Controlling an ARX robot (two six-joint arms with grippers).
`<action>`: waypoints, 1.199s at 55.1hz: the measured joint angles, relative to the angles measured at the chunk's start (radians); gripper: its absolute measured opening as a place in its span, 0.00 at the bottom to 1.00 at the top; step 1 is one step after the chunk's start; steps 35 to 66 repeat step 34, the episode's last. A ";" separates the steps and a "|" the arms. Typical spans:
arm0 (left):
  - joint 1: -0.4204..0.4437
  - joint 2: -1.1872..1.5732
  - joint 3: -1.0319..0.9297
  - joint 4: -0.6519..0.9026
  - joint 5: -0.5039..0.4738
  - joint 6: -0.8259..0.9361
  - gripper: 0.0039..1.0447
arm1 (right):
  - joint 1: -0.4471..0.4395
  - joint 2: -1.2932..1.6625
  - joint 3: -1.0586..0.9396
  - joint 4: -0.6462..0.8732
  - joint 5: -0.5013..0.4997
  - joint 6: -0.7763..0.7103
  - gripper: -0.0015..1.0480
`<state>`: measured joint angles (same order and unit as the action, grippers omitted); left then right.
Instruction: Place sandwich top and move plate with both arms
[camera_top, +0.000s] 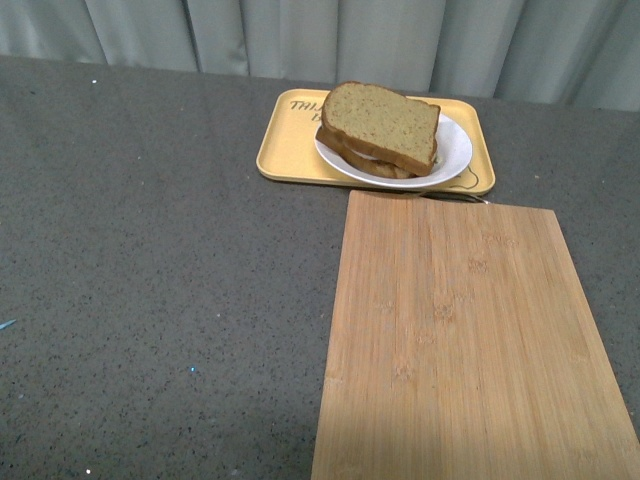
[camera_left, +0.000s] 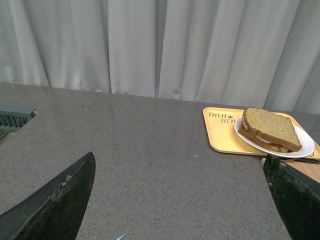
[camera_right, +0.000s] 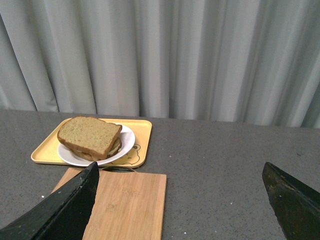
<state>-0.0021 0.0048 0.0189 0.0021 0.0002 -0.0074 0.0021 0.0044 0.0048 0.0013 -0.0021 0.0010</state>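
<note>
The brown speckled wholemeal sandwich top (camera_top: 382, 122) lies flat on the stack on my small round white plate (camera_top: 457, 150), its length running across the yellow rectangular tray (camera_top: 284, 145), lettered "TH…". My left gripper (camera_left: 180, 200) and right gripper (camera_right: 182, 200) are both spread wide, empty.

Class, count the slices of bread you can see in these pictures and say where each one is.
2. The brown speckled top slice lies on a lower slice, stacked on the small round white plate on the yellow rectangular tray. Further slices may be hidden between.
</note>
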 joint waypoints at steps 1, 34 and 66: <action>0.000 0.000 0.000 0.000 0.000 0.000 0.94 | 0.000 0.000 0.000 0.000 0.000 0.000 0.91; 0.000 0.000 0.000 0.000 0.000 0.000 0.94 | 0.000 0.000 0.000 0.000 0.000 0.000 0.91; 0.000 0.000 0.000 0.000 0.000 0.000 0.94 | 0.000 0.000 0.000 0.000 0.000 0.000 0.91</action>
